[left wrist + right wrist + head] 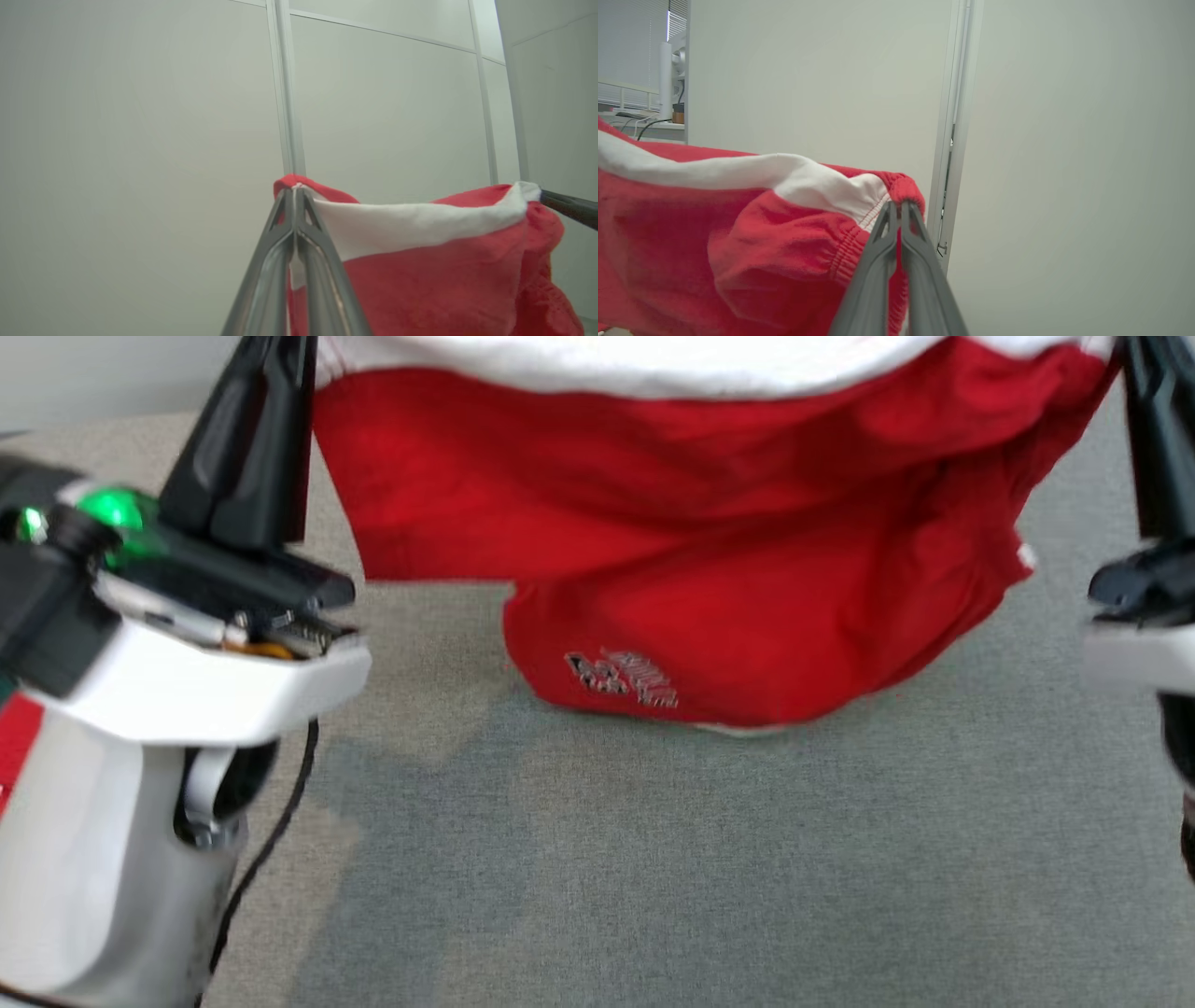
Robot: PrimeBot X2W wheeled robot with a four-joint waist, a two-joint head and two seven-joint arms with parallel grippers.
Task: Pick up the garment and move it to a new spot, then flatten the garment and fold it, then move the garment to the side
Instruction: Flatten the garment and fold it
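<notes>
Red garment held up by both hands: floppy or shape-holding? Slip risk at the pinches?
Likely very floppy: the garment sags in folds between the left hand and the right hand, lower edge bunched near the grey surface. Probably light: the white band runs nearly straight from two corner pinches. Slip seems unlikely; both hands are shut on the gathered edge.

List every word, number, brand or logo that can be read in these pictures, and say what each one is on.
Print low on the hanging red garment: pale, dark-edged lettering or a logo, too blurred to read.
Nothing else in the head view or either wrist view carries readable text.
</notes>
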